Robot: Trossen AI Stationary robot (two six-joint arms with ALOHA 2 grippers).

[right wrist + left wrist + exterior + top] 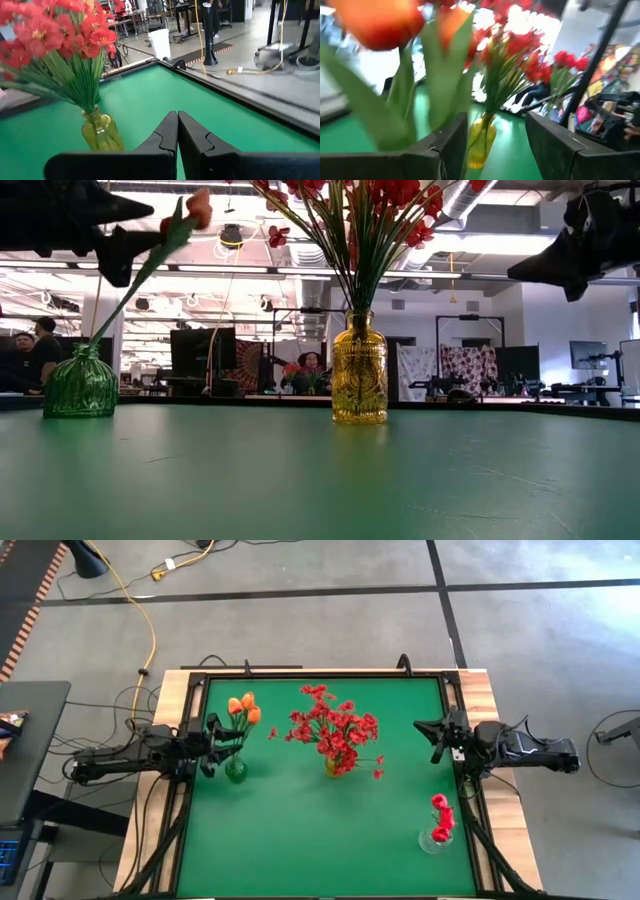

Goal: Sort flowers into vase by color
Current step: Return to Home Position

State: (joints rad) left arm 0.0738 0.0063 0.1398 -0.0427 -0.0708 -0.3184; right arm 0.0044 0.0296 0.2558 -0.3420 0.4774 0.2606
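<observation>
Orange tulips (245, 705) stand with their stems in a green glass vase (235, 770) at the table's left; they also show in the low view (195, 205). Bunches of small red blossoms (335, 725) stand in a yellow vase (360, 370) at the centre. Red-pink buds (441, 815) stand in a clear vase (435, 840) at the near right. My left gripper (226, 743) is open, level, right beside the tulip stems above the green vase; the tulips fill the left part of its wrist view (375, 25). My right gripper (177, 120) is shut and empty above the table's right edge (428, 735). My left gripper is open, and the tulips' green leaves (445, 100) stand just by one finger (452, 145). I cannot tell whether that finger touches them. Nothing lies between the two fingers.
The green table top (320, 840) has a dark raised frame (320, 673) round it. Bare green surface lies between the vases and along the near edge. People and equipment show in the room behind the table (30, 355).
</observation>
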